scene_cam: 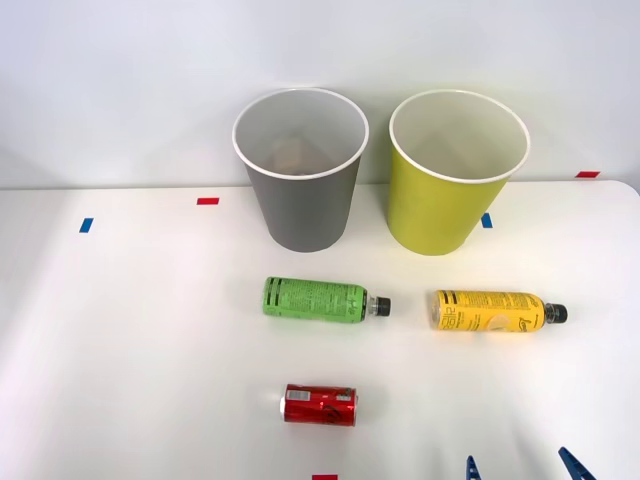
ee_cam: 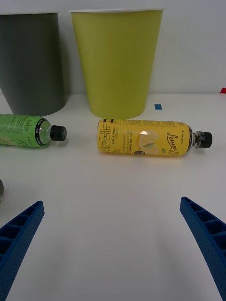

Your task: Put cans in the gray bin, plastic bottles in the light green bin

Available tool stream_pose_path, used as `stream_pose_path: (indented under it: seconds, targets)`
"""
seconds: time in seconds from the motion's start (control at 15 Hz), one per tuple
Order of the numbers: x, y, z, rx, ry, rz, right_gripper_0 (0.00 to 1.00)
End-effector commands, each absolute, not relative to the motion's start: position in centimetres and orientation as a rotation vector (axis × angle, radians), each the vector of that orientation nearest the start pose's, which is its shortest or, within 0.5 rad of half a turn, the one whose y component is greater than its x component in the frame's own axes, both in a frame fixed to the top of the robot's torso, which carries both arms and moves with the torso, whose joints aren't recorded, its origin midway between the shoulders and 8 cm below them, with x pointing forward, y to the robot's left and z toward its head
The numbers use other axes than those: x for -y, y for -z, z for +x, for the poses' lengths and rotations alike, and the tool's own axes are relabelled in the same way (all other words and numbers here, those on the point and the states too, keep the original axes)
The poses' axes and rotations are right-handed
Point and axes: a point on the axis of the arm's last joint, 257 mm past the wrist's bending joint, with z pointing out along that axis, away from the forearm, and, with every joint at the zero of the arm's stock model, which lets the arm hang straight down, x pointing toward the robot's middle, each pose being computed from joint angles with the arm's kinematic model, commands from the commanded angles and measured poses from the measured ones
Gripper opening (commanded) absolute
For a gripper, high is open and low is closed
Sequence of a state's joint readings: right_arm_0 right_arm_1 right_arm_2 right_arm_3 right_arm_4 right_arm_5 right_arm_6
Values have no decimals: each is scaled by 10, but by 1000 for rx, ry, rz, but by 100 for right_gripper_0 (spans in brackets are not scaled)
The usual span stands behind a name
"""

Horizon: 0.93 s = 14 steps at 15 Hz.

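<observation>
The right tool [scene_cam: 520,467] is seen wide open and empty at 5 o'clock on the worktop [scene_cam: 120,340], aimed at the yellow-label bottle [scene_cam: 490,311], which lies on its side at 6 o'clock of the light green bin [scene_cam: 455,175]. An approach step is judged in hand; next, lowering astride the bottle and closing is called for. The green-label bottle [scene_cam: 318,299] and red can [scene_cam: 319,405] lie before the gray bin [scene_cam: 301,175].

White table [scene_cam: 150,330] against a pale wall [scene_cam: 120,80]; scattered on the tabletop, red tape markers [scene_cam: 207,201] and blue tape markers [scene_cam: 86,225], one blue piece [ee_cam: 158,106] just beside a bin's base.
</observation>
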<state>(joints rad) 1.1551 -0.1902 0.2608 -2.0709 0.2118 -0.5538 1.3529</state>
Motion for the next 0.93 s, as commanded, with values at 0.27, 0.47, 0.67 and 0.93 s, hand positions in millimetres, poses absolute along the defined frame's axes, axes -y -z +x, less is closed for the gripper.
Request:
stream_pose_path:
  seconds: [0.27,0.47,0.67,0.93]
  targets:
    - [215,264,208,-1658,-54,-59,100]
    - [215,264,208,-1658,-54,-59,100]
    - [215,264,208,-1658,-54,-59,100]
    - [215,264,208,-1658,-54,-59,100]
